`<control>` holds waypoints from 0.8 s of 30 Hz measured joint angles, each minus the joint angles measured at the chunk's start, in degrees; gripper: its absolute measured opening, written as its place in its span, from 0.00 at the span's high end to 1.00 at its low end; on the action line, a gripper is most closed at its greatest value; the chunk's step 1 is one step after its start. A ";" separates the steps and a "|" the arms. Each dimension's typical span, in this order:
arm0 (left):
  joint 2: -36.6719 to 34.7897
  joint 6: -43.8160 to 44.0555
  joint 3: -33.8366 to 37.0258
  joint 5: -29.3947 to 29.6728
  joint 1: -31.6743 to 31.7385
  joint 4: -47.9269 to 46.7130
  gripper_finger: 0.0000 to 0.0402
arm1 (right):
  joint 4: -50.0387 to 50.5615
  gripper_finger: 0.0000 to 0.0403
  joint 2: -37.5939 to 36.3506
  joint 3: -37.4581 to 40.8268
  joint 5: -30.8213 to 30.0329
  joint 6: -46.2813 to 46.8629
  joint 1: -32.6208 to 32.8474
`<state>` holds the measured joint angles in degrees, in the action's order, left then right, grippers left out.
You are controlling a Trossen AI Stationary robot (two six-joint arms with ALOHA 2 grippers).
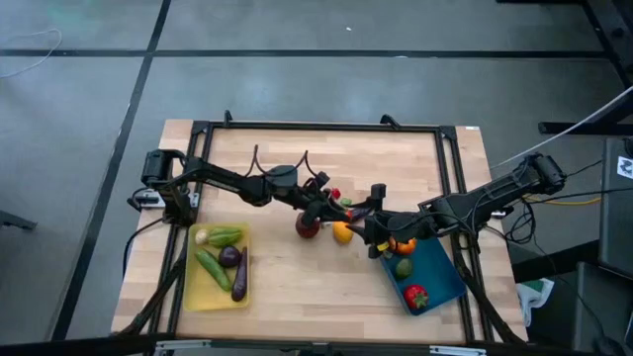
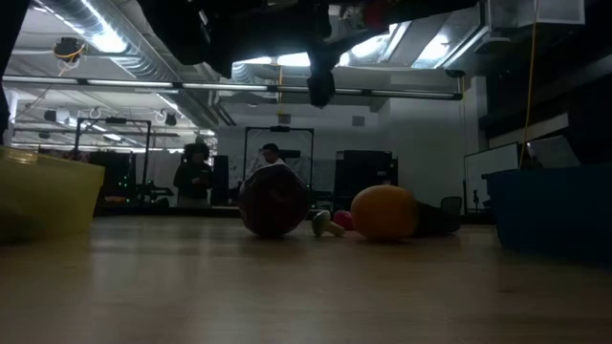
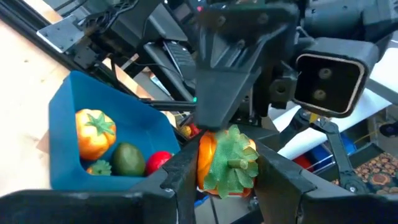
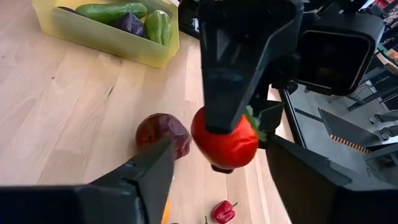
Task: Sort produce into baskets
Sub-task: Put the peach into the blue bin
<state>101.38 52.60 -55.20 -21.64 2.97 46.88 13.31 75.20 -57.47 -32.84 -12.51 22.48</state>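
Observation:
My left gripper [image 3: 227, 180] reaches in from the table's left and is shut on a red pepper with a green stalk [image 3: 227, 163], above the table's middle [image 1: 341, 208]. My right gripper [image 4: 221, 171] comes from the right and faces it, open. Its fingers stand on either side of the same pepper [image 4: 225, 140], with a gap showing on one side. A dark red apple [image 1: 308, 225] and an orange [image 1: 342, 233] rest on the table below. The yellow basket [image 1: 193, 297] holds green and purple pieces. The blue basket [image 1: 447, 287] holds an orange pepper, an avocado and a red piece. My left gripper pinches the red pepper by its two sides [image 3: 202, 163] between its two fingers. The fingers lie about level and come from the table's left. The pepper is lifted clear of the table, with its green stalk end turned back toward the left wrist.
A small red chilli [image 4: 222, 211] lies on the wood near the apple [image 4: 163, 135]. In the low view the apple [image 2: 273, 201] and the orange [image 2: 382, 212] sit under the grippers. Black frame rails border the table. People stand in the room beyond the table.

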 joint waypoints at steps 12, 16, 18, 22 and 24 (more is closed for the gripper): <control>0.00 -0.02 0.00 -0.14 -0.03 0.16 0.67 | -0.22 0.64 0.00 0.00 -0.02 -0.02 0.00; 0.00 -0.02 0.00 -0.17 -0.03 0.16 0.67 | -0.23 0.66 0.00 0.00 0.00 -0.02 0.00; 0.00 -0.04 0.00 -0.19 -0.03 0.16 0.67 | -0.23 0.67 0.00 0.00 0.32 -0.02 0.00; 0.00 -0.64 0.00 -0.21 -0.03 0.15 0.66 | -0.25 0.67 0.00 0.00 0.92 -0.04 0.00; 0.00 -1.04 0.00 -0.23 -0.03 0.12 0.65 | -0.27 0.67 0.00 0.00 1.05 -0.04 0.00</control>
<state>101.38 51.56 -55.20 -21.87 2.94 47.00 13.04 75.20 -57.47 -31.79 -12.56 22.48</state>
